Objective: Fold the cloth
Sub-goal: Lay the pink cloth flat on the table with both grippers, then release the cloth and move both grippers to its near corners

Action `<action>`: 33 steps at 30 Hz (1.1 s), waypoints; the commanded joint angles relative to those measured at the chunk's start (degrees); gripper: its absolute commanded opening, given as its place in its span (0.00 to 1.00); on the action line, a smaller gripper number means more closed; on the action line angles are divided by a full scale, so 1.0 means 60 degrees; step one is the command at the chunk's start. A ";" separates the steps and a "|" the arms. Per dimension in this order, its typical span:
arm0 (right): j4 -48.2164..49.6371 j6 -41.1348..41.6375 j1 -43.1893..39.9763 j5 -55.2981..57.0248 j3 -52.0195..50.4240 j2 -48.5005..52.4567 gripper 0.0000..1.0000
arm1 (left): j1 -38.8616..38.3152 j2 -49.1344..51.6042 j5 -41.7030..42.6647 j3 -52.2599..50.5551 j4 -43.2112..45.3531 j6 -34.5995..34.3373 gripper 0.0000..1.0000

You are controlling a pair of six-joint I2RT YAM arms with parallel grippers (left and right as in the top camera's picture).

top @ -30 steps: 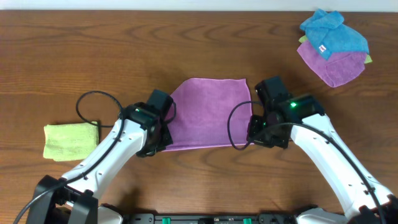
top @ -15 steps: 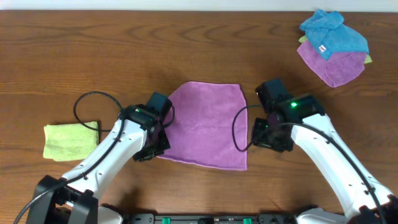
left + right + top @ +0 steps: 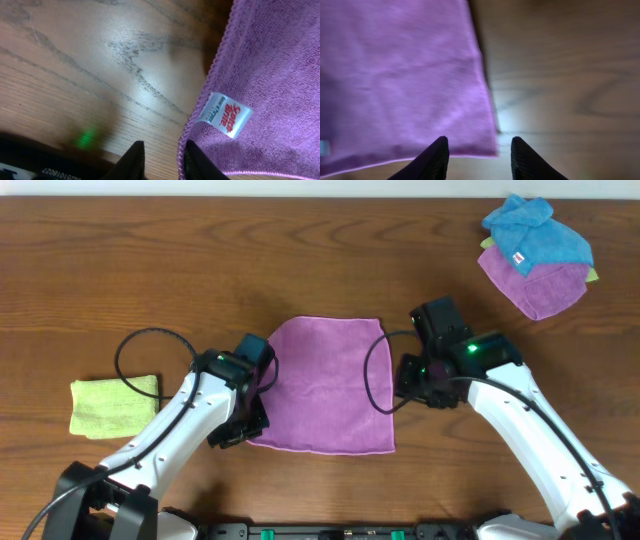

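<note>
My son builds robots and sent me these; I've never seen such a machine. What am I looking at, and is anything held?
Two white robot arms work at a wooden table, each ending in a two-finger gripper. The wide picture comes from a camera above; the two close-ups come from cameras on the wrists, so the dark prongs are each arm's own fingers. A purple cloth lies spread flat in the middle. The left gripper and right gripper sit at its near corners, jaws apart, holding nothing. A folded yellow-green cloth lies at the left; a pile of cloths sits in the far right corner.
</note>
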 commanded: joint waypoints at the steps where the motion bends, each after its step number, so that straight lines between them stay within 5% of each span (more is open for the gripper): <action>1: 0.0401 -0.0273 0.0149 -0.1144 -0.0022 -0.0164 0.42 | 0.0015 0.0087 -0.0193 -0.0109 -0.0069 0.0047 0.32; 4: 0.0579 -0.0452 0.0397 -0.1100 -0.0022 -0.0157 0.47 | 0.0015 0.0087 -0.0186 -0.0109 -0.0066 0.0153 0.44; 8: 0.0841 -0.0484 0.0659 -0.1075 -0.0022 -0.0146 0.51 | 0.0015 0.0087 -0.0251 -0.0109 -0.0058 0.0404 0.79; 9: 0.0874 -0.0484 0.0678 -0.1071 -0.0022 -0.0146 0.52 | 0.0015 0.0087 -0.0259 -0.0109 -0.0058 0.0459 0.98; 18: 0.0896 -0.0685 0.0678 -0.1075 -0.0036 0.0025 0.50 | 0.0051 0.0087 -0.0645 0.0102 0.0146 0.0554 0.95; 25: 0.0987 -0.1020 0.0790 -0.1876 -0.0044 0.0892 0.35 | 0.0153 0.0087 -0.0637 0.1013 0.0914 0.0576 0.95; 33: 0.0714 -0.1016 0.1566 -0.1963 -0.0044 0.1344 0.37 | 0.0219 0.0087 -0.0393 0.1446 0.0907 0.0532 1.00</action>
